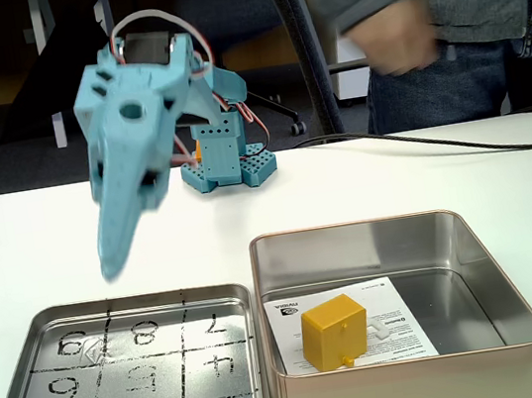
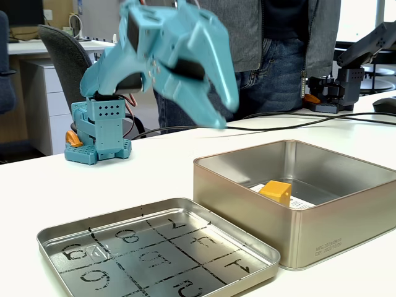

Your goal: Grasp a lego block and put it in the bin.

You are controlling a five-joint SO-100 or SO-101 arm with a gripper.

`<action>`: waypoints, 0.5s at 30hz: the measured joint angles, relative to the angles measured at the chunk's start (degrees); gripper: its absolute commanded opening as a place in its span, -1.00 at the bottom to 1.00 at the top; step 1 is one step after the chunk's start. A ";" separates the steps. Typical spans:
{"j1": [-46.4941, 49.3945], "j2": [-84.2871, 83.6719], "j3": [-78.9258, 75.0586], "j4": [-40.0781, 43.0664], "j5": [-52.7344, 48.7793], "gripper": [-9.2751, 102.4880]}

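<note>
End effector [image 1: 116,266] hangs in the air above the table [image 1: 364,184], tips pointing down over the shallow tray w/ numbered grid [image 1: 123,380]; nothing in it. In the other fixed view its fingers [image 2: 213,105] look close together, but motion blur means can't tell how far apart. Lego block [image 1: 334,333] sits inside the bin [image 1: 391,230], on the white printed sheet [image 1: 395,325], near the front-left corner. Person [image 1: 420,26] stands behind the table.
</note>
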 measured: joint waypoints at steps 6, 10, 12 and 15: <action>-1.41 -3.34 0.00 -4.39 -0.79 -0.84; -2.37 -3.25 0.00 -4.57 -0.88 -0.84; -2.46 -3.34 0.00 -4.48 -1.67 -0.84; -2.37 -3.25 0.00 -3.60 -1.76 -0.84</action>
